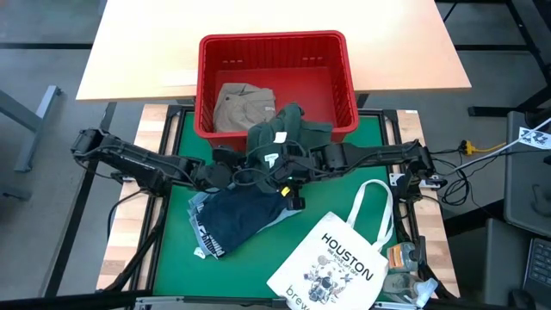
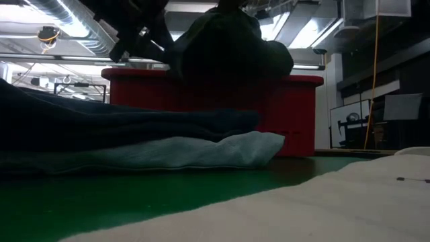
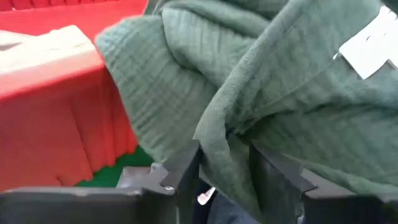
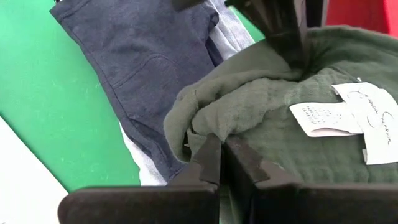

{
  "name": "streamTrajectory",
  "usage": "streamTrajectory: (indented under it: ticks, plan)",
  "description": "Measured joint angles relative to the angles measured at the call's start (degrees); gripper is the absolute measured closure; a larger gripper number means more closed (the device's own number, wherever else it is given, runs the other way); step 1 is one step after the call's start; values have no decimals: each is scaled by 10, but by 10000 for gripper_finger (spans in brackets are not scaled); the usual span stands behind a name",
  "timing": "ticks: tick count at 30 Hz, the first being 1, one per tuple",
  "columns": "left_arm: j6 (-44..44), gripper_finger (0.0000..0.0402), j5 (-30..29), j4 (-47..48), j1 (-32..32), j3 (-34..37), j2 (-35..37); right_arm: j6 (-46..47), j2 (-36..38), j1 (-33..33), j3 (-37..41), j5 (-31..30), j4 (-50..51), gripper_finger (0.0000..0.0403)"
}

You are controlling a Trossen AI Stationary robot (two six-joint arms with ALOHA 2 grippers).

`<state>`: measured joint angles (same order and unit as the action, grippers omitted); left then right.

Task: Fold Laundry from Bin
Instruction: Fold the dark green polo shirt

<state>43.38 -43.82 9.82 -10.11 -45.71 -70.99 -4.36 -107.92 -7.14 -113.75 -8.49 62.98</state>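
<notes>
Green garment (image 1: pixel 288 129) bunched at bin (image 1: pixel 211 60) rim; khaki (image 1: pixel 243 105) inside.

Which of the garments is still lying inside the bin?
The khaki-tan garment; it alone lies in the red bin, untouched. The dark green garment hangs outside, the navy garment lies on the mat.

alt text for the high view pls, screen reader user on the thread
Both grippers, left and right, meet at a dark green garment draped over the near rim of a red bin that holds a khaki garment. On the green mat in front lie a navy garment and a white HOUSTON tote.
</notes>
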Motion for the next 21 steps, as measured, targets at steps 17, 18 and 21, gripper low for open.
streamTrajectory:
  ticks: [17, 18, 21]
  plan:
    - [0, 385, 35, -1, -14, 0, -5, 0, 0, 0, 0, 1, -2, 393]
    - [0, 386, 35, -1, -15, 0, -5, 0, 0, 0, 0, 1, -2, 393]
    - [0, 393, 35, -1, -17, 0, -5, 0, 0, 0, 0, 1, -2, 393]
